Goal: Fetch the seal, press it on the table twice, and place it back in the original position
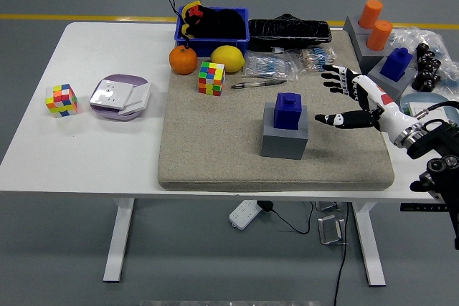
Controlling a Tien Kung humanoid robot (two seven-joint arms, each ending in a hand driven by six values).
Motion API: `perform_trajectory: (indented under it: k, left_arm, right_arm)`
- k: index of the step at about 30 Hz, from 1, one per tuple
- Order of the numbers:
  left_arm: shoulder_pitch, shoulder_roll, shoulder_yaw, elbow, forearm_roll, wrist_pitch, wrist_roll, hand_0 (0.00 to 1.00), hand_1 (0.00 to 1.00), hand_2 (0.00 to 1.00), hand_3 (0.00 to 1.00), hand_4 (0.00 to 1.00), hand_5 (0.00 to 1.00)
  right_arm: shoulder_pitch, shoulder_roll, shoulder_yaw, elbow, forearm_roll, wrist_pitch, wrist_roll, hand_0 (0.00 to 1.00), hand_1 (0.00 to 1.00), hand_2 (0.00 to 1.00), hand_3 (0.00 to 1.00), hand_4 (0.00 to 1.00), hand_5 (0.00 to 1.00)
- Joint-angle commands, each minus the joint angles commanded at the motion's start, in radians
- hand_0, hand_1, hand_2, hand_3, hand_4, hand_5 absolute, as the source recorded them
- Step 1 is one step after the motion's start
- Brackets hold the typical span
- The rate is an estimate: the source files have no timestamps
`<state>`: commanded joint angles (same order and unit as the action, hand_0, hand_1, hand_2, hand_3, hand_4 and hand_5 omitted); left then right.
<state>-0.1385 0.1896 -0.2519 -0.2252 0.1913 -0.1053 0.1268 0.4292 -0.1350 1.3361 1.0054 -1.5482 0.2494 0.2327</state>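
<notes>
Beige mat (pixel 215 155) | blue seal (pixel 290 110), no readable print | right hand (pixel 349 100) spread, empty

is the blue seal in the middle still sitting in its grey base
Yes. The blue seal stands upright on its grey base; the open right hand is beside it, not touching.

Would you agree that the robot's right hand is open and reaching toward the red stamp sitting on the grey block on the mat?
Not quite: the stamp is blue, not red, as the head view shows. The rest holds: the right hand is open and reaching toward it, and it sits on the grey block on the mat.
</notes>
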Motion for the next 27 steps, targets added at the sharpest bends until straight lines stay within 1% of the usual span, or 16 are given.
perform_trajectory:
  k: [9,10,15,16,21,22,27]
  left_arm:
    - [-0.002,0.001,0.011,0.0,-0.007,-0.006,-0.002,0.813,0.815,0.786,0.835,0.793,0.409]
    - [-0.002,0.001,0.013,0.0,-0.008,-0.006,-0.001,0.814,0.815,0.786,0.835,0.794,0.409]
    - [-0.004,0.004,0.02,0.0,-0.011,-0.007,-0.002,0.814,0.815,0.786,0.835,0.794,0.409]
    - [-0.004,0.004,0.021,0.0,-0.012,-0.007,-0.002,0.814,0.816,0.787,0.836,0.796,0.411]
    - [-0.007,0.003,0.02,-0.002,-0.01,-0.008,-0.002,0.814,0.816,0.787,0.836,0.796,0.411]
    - [-0.007,0.003,0.021,-0.002,-0.01,-0.008,-0.002,0.814,0.816,0.787,0.836,0.797,0.412]
    - [-0.004,0.001,0.023,-0.001,-0.012,-0.009,-0.002,0.814,0.816,0.787,0.836,0.797,0.412]
  right_arm:
    - [0.015,0.006,-0.06,-0.019,0.026,-0.006,0.01,0.857,0.823,0.822,0.862,0.979,0.002]
    - [0.017,0.006,-0.066,-0.022,0.029,-0.009,0.013,0.85,0.816,0.81,0.856,0.981,0.002]
    - [0.031,0.008,-0.1,-0.039,0.047,-0.036,0.029,0.85,0.816,0.81,0.856,0.981,0.002]
    - [0.035,0.009,-0.11,-0.042,0.049,-0.042,0.034,0.819,0.768,0.771,0.819,0.977,0.002]
    - [0.045,0.016,-0.148,-0.051,0.063,-0.061,0.047,0.819,0.768,0.771,0.819,0.977,0.002]
    - [0.046,0.017,-0.155,-0.051,0.066,-0.064,0.05,0.792,0.745,0.752,0.803,0.974,0.002]
    - [0.051,0.022,-0.189,-0.052,0.081,-0.075,0.057,0.792,0.745,0.752,0.803,0.974,0.002]
